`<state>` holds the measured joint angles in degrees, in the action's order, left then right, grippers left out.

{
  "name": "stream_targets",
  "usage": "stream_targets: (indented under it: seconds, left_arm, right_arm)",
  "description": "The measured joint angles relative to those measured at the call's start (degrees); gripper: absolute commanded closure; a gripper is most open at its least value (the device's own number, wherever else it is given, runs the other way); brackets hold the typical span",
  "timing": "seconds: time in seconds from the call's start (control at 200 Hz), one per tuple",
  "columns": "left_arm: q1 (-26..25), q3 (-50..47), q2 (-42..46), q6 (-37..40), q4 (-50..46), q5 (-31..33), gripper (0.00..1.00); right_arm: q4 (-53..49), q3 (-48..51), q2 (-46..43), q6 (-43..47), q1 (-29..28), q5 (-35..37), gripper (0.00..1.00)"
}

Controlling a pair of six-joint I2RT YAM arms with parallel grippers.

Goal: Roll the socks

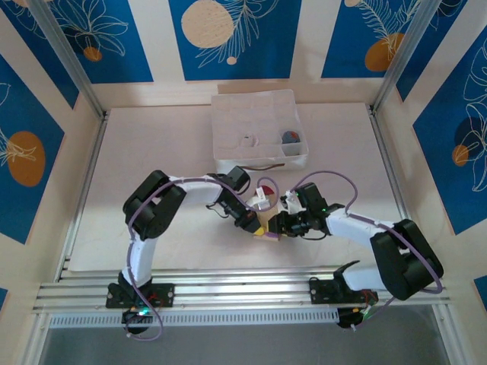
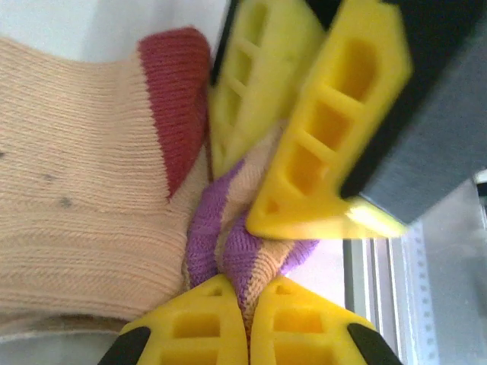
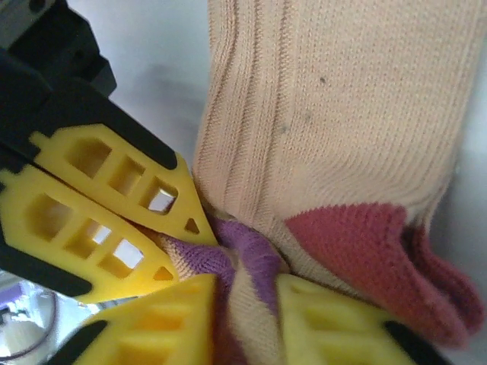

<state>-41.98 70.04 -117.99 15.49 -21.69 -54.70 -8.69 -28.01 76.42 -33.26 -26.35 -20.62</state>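
From above, my left fingers and my right fingers meet tip to tip at the middle of the table. Both are on the tan sock, which lies between my two arms, on the near side of the white box.

At my left wrist, the left fingers are pressed shut on the striped cuff. The sock's body runs off to the left of this view, past a maroon patch. The right fingers come in from the opposite side onto the same cuff.

At my right wrist, the right fingers stand narrow with the cuff bunched between them. The body stretches straight away from my tips. I judge both arms equally near, so the roll must travel from the cuff along that length.
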Motion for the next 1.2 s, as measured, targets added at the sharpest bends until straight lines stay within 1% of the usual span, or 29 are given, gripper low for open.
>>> stream_targets:
  seconds: [0.075, 0.18, 0.22, 0.31, 0.445, 0.515, 0.595, 0.705, 0.815, 0.915, 1.116, 1.156, 1.201]
  left_arm:
    - [0.09, -0.39, -0.04, -1.11, 1.66, 0.04, 0.84]
    - [0.26, -3.85, 1.38, -2.21, 7.82, 0.09, 0.76]
    - [0.28, -5.51, 2.49, -2.19, 10.14, 0.42, 0.71]
    - [0.35, -10.34, 6.91, -1.05, 14.93, 2.56, 0.64]
    - [0.50, -21.55, 17.25, 1.75, 25.46, 6.75, 0.52]
    - [0.33, -26.75, 21.24, 3.13, 32.15, 9.35, 0.50]
    - [-0.76, -31.08, 23.26, 5.73, 38.84, 13.68, 0.49]
    - [-4.90, -34.51, 23.61, 11.23, 44.63, 21.62, 0.46]
    - [-8.92, -34.95, 23.61, 16.63, 47.52, 27.78, 0.44]
    - [-10.40, -34.56, 23.58, 20.00, 48.85, 31.32, 0.44]
    - [-11.15, -30.86, 21.84, 24.74, 48.74, 34.58, 0.44]
    - [-11.43, -30.16, 21.27, 25.59, 48.59, 34.88, 0.46]
    - [-11.78, -29.62, 20.61, 26.29, 48.28, 35.08, 0.50]
  right_arm:
    - [-2.47, -1.77, 1.25, -0.92, 0.17, 1.70, 0.96]
    - [-7.04, -5.11, 3.58, -1.64, 1.05, 3.54, 0.98]
    - [-8.79, -6.32, 4.46, -1.64, 1.16, 4.04, 0.99]
    - [-11.89, -8.07, 6.19, -1.62, 1.99, 4.74, 1.00]
    - [-14.14, -9.60, 8.79, -1.31, 3.87, 3.91, 1.00]
    - [-14.97, -10.34, 9.75, -0.76, 4.20, 3.37, 1.00]
    - [-16.04, -11.32, 10.82, 0.13, 4.37, 2.58, 1.00]
    - [-17.40, -12.52, 11.85, 1.70, 4.35, 2.16, 1.00]
    - [-18.58, -13.53, 12.35, 3.48, 3.87, 2.25, 1.00]
    - [-19.54, -14.51, 13.07, 4.90, 3.39, 2.51, 1.00]
    - [-20.35, -15.96, 14.82, 6.27, 2.54, 2.08, 1.00]
    - [-20.46, -16.15, 15.06, 6.43, 2.45, 1.90, 1.00]
    - [-20.52, -16.41, 15.37, 6.62, 2.36, 1.68, 1.00]
